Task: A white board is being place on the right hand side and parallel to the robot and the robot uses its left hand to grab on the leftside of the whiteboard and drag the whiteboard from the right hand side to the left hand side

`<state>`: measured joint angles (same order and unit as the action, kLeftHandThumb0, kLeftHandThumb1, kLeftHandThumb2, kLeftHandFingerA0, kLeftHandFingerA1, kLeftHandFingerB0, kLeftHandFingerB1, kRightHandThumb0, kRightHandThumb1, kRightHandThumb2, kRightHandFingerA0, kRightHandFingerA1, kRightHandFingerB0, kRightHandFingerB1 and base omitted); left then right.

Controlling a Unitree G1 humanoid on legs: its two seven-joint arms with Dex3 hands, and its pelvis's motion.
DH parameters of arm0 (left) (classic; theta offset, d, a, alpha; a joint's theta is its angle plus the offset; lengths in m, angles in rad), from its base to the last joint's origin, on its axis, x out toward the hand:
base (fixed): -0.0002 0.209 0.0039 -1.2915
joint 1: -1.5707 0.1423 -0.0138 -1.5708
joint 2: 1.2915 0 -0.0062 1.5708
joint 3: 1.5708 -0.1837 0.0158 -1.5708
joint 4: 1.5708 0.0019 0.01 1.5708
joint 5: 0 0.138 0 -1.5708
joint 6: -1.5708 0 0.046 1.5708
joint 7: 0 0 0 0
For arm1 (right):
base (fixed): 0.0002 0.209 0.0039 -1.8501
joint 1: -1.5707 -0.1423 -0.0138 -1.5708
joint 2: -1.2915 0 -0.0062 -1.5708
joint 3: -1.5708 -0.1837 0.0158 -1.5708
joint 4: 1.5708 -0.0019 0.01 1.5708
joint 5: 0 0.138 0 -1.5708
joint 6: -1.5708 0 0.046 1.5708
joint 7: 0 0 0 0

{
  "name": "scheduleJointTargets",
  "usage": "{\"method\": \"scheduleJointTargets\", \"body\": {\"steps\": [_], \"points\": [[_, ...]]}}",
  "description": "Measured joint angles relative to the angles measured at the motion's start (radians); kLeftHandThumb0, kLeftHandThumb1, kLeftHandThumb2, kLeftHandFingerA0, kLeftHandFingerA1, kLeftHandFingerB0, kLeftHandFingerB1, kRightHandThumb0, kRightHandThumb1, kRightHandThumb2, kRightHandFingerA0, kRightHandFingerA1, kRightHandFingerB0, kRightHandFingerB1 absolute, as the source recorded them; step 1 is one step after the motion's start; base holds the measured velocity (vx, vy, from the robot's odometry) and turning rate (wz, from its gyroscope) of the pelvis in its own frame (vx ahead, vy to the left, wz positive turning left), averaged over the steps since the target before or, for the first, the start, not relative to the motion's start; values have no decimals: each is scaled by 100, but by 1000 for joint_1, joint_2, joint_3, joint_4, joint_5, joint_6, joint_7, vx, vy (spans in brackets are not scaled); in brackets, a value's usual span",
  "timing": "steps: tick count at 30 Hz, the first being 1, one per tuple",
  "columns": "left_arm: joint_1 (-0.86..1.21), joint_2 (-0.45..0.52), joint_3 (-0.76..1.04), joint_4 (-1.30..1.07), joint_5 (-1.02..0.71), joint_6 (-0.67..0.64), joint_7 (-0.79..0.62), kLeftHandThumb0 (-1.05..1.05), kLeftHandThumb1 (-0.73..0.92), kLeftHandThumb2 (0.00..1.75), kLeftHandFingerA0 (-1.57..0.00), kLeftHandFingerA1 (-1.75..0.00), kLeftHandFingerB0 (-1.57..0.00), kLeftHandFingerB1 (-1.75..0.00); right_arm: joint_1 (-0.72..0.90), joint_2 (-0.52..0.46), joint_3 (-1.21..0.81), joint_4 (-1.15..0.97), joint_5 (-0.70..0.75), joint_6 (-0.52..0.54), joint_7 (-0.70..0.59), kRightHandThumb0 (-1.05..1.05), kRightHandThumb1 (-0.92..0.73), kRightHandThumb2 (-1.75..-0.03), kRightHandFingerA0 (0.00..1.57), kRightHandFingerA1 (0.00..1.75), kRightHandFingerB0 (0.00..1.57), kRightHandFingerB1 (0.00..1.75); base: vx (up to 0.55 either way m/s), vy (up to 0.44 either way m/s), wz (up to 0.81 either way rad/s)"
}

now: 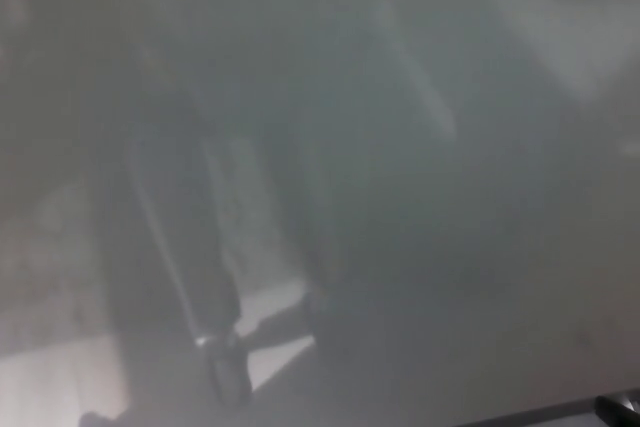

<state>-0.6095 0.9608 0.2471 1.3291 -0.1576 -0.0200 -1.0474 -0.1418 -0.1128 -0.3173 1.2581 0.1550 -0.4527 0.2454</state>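
The whiteboard (420, 197) fills almost the whole head view, its glossy grey-white face very close to the camera. Only dim, blurred reflections show on it, among them a dark upright shape (215, 277) left of centre. The board's dark lower frame edge (540, 414) crosses the bottom right corner. Neither of my hands shows in the picture, and the board's left side lies outside the frame.
A small black piece (620, 408) sits at the frame edge in the bottom right corner; what it is cannot be told. A paler patch (590, 7) lies at the top right of the board face.
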Motion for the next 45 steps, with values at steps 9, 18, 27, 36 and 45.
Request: {"method": "scheduleJointTargets", "body": {"steps": [9, 18, 27, 36, 45], "points": [[1, 21, -3, 10, 15, 13, -9, -4, 79, 65, -82, -139, -92, -92, -6, 0, -1, 0, -2, 0, -3, -30, -92, -69, 82, 57, 36, 32, 0, 0, 0], [10, 32, 10, 12, 21, 29, -9, 1, 76, 66, -83, -141, -92, -93, -13, 1, 2, 0, -9, 0, -5, -31, -92, -70, 79, 56, 35, 32, 0, 0, 0], [42, 67, 55, 14, 27, 37, 34, -58, 39, 71, -9, -30, -2, -26, -20, 1, 7, 1, -14, -5, -10, -29, -92, -68, 81, 55, 36, 31, 0, 0, 0], [225, 58, 303, 5, -48, 16, 183, -61, 55, 57, 0, -13, 0, 0, 29, 0, 12, 2, -19, -10, -14, -30, -92, -69, 79, 56, 36, 32, 0, 0, 0], [529, -161, 484, -7, -136, -46, 302, -49, 62, 59, 0, -16, 0, -3, 101, -1, 14, 2, -24, -14, -11, -29, -92, -68, 81, 57, 36, 31, 0, 0, 0]]}}
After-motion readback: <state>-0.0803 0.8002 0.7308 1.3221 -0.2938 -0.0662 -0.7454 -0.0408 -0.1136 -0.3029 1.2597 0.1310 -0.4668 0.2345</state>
